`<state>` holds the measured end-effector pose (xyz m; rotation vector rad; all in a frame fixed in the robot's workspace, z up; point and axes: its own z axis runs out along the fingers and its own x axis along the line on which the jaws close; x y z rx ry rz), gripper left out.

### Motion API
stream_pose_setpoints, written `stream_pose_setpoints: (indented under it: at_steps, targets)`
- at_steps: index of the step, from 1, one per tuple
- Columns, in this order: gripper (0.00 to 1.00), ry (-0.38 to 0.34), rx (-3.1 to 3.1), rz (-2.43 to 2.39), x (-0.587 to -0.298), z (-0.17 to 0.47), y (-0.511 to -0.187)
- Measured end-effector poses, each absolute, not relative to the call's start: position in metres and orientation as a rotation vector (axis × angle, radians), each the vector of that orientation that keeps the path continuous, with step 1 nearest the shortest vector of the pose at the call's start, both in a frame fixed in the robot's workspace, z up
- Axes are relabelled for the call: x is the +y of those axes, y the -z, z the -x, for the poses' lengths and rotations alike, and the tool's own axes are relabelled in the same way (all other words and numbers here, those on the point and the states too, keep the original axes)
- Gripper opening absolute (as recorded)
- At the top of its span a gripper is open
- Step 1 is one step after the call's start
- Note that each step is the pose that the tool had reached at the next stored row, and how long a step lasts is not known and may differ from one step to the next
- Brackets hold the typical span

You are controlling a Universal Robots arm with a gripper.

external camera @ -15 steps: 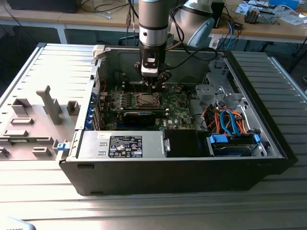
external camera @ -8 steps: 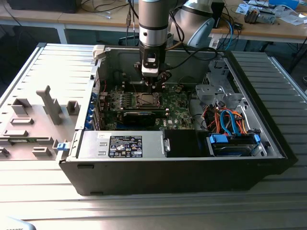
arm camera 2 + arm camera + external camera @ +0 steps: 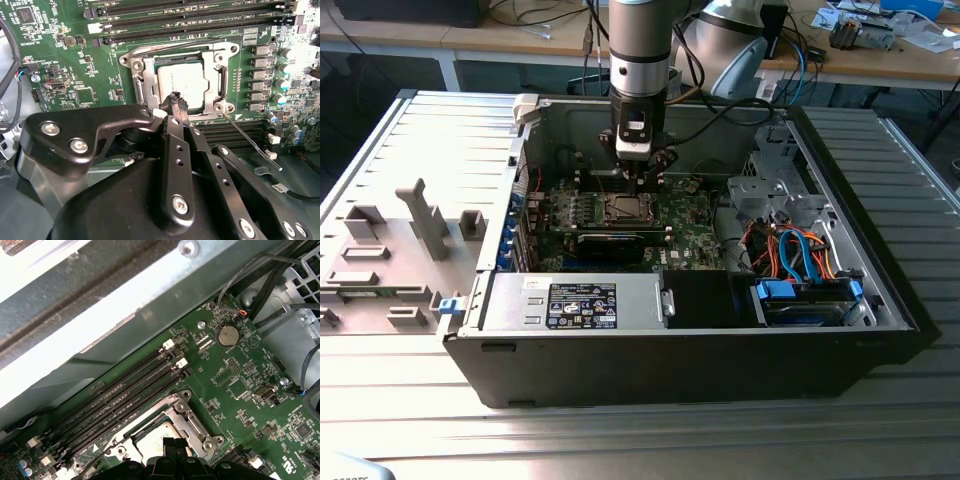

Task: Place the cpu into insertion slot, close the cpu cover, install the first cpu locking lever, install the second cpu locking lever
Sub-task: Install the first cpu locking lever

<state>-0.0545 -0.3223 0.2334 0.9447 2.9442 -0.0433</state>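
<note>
The cpu [image 3: 182, 85] lies flat in the insertion slot [image 3: 150, 107] on the green board, its silver top showing through the window of the cpu cover [image 3: 144, 80], which lies down over it. A thin locking lever [image 3: 250, 142] sticks out free from one socket corner; a second thin lever [image 3: 170, 47] runs along the opposite side. My gripper [image 3: 176, 101] hangs just above the socket's edge, fingers shut with nothing between them. In the first wrist view, the gripper [image 3: 175, 444] sits over the cpu [image 3: 152, 437]. In the exterior view, the gripper [image 3: 642, 178] hovers above the insertion slot [image 3: 625, 208].
Long black memory slots [image 3: 125, 395] run beside the socket, and a coin battery [image 3: 228, 335] sits further off. The open computer case [image 3: 880, 290] walls the board in. A silver-grey power supply [image 3: 580, 303], a long black card [image 3: 610, 243] and coloured cables [image 3: 790, 250] crowd the near side.
</note>
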Motion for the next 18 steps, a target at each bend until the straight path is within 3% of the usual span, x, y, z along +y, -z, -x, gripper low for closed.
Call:
stream_pose_setpoints:
  at_steps: [18]
  targets:
    - [0.11,0.043,2.954,-0.912,-0.3223,0.0545,-0.2335]
